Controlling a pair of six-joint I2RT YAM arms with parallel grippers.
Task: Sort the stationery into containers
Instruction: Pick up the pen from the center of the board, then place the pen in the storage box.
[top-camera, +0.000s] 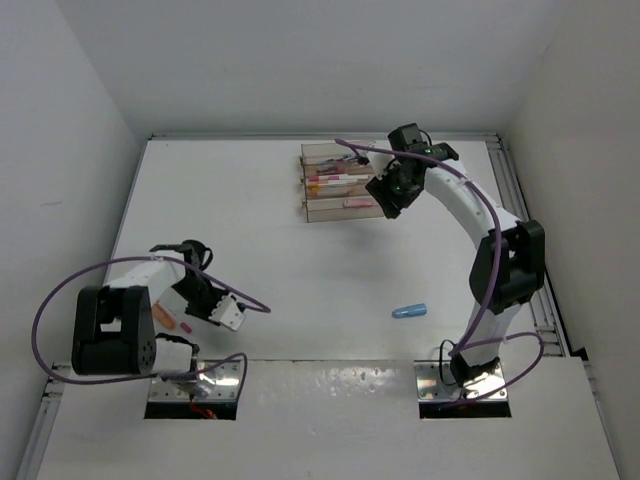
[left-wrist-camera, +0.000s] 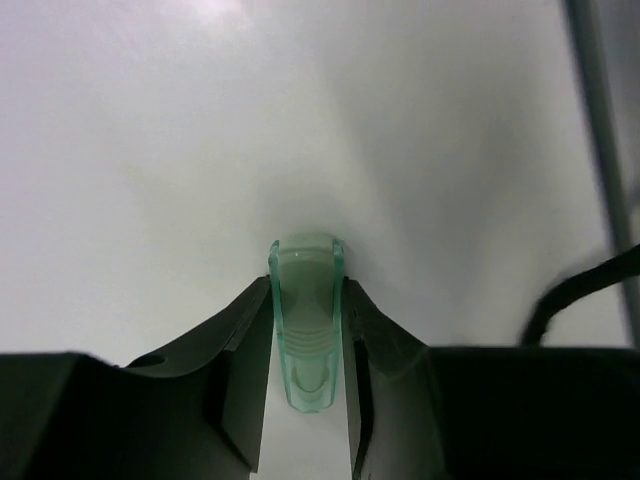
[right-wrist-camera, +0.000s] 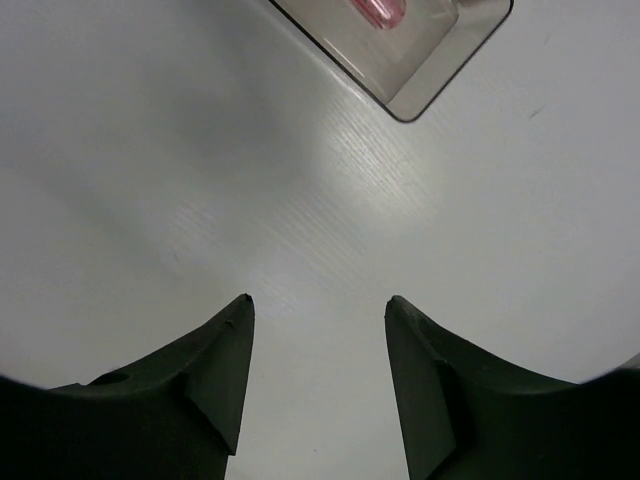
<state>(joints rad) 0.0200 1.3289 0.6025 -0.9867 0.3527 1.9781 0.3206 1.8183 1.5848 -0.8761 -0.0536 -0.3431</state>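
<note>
We judge the sorting well along: several pens lie in the clear plastic stepped trays (top-camera: 325, 211), our left jaws pinch a stubby translucent green piece (left-wrist-camera: 307, 340) at the white surface's (top-camera: 300, 270) near-left corner, our right jaws stand open and empty beside the trays, and a stubby blue piece (top-camera: 409, 311), an orange one (top-camera: 165, 317) and a pink one (top-camera: 185, 326) lie loose.

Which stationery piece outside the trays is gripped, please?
The translucent green piece, pinched in the left gripper; the blue piece and orange piece lie loose.
</note>
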